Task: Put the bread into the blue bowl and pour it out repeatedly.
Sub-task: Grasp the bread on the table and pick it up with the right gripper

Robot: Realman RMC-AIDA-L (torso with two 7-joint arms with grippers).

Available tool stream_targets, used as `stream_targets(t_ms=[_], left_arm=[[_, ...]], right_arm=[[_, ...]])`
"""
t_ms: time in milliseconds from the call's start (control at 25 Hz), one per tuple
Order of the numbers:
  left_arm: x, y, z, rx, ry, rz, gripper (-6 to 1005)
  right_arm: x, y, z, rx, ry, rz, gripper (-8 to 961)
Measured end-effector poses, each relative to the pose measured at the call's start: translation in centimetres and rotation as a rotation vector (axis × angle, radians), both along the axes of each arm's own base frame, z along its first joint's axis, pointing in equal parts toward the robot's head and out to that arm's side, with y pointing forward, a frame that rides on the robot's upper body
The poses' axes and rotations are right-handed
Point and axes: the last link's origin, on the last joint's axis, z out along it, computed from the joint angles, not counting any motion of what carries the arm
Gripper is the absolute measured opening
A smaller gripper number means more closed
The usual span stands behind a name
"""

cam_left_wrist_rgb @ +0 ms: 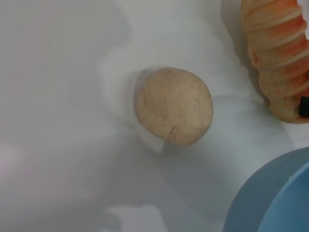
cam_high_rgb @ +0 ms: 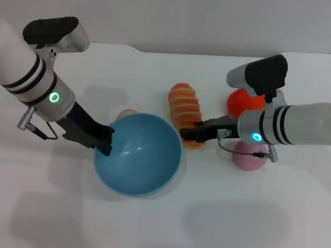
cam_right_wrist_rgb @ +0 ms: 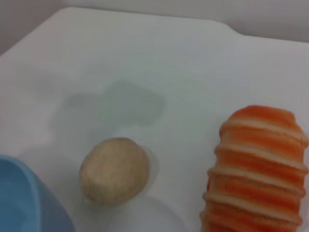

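The blue bowl (cam_high_rgb: pixel 137 155) stands in the middle of the white table and holds nothing. My left gripper (cam_high_rgb: pixel 106 142) is at its left rim and is shut on the rim. The bowl's edge shows in the left wrist view (cam_left_wrist_rgb: pixel 275 198) and the right wrist view (cam_right_wrist_rgb: pixel 21 198). The bread (cam_high_rgb: pixel 185 109), orange-brown with cream stripes, lies on the table just behind and right of the bowl. It also shows in the left wrist view (cam_left_wrist_rgb: pixel 280 53) and the right wrist view (cam_right_wrist_rgb: pixel 256 164). My right gripper (cam_high_rgb: pixel 189 133) lies over the bread's near end, next to the bowl's right rim.
A small round beige ball (cam_high_rgb: pixel 126 113) sits on the table just behind the bowl's left side, also seen in the left wrist view (cam_left_wrist_rgb: pixel 174 105) and the right wrist view (cam_right_wrist_rgb: pixel 114 170). A red-orange toy (cam_high_rgb: pixel 242 101) and a pink toy (cam_high_rgb: pixel 247 159) lie by my right arm.
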Motion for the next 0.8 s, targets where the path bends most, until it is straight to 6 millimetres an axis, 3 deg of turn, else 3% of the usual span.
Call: stream_targets(t_ms=[280, 600, 800], left_arm=[[0.0, 0.0, 0.0, 0.000, 0.001, 0.001, 20], [0.0, 0.0, 0.2, -0.002, 0.004, 0.000, 19], [0.1, 0.0, 0.3, -0.008, 0.003, 0.000, 20]], right_arm=[[0.4, 0.0, 0.0, 0.019, -0.015, -0.003, 536], [-0.2, -0.6, -0.1, -0.021, -0.009, 0.121, 374], [-0.7, -0.3, 1.3, -0.020, 0.102, 0.143, 315]])
